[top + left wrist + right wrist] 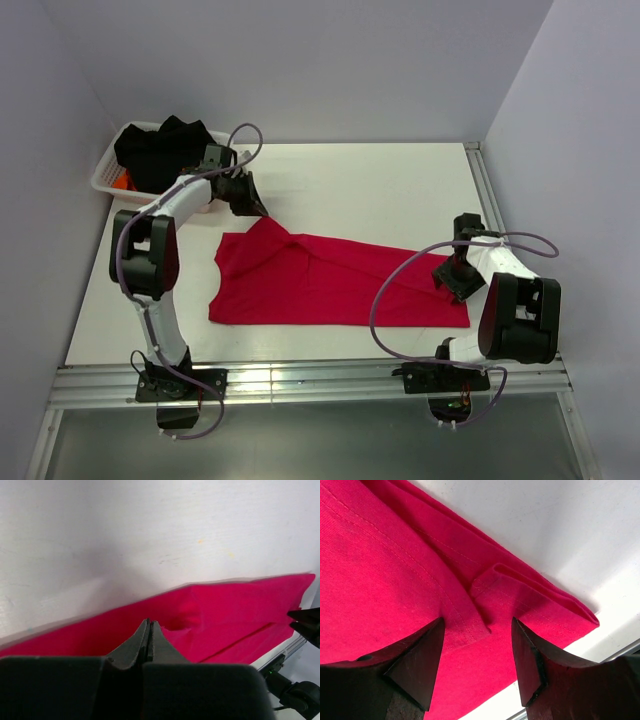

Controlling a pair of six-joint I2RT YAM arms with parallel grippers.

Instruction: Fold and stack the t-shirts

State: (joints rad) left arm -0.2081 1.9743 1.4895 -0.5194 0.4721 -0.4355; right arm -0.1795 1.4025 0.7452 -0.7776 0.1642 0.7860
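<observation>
A red t-shirt (330,285) lies spread across the middle of the white worktop (380,190), its long side running left to right and its near edge close to the front rail. Most of it lies flat, with a crease running slantwise through the middle. Its far left corner is pulled up into a peak, off the surface.

The left hand (260,212) is at that peak. In the left wrist view its two fingers (142,642) are pressed tightly together with no gap between them, and red cloth bunches into a small dimple right at their tips, so the hand is clamped on the shirt's corner.

The right hand (458,283) is over the shirt's right end, near the near right corner. In the right wrist view its fingers (422,660) stand well apart with the cloth visible between them, over a stitched hem and a small doubled-over fold at the shirt's edge. Whether the tips touch the cloth cannot be told.

A white mesh basket (103,181) sits at the far left corner of the worktop, beside the left wall. It holds a heap of black cloth (165,150) that rises above its rim, and a small patch of something orange (124,181) shows low inside by the near wall.
</observation>
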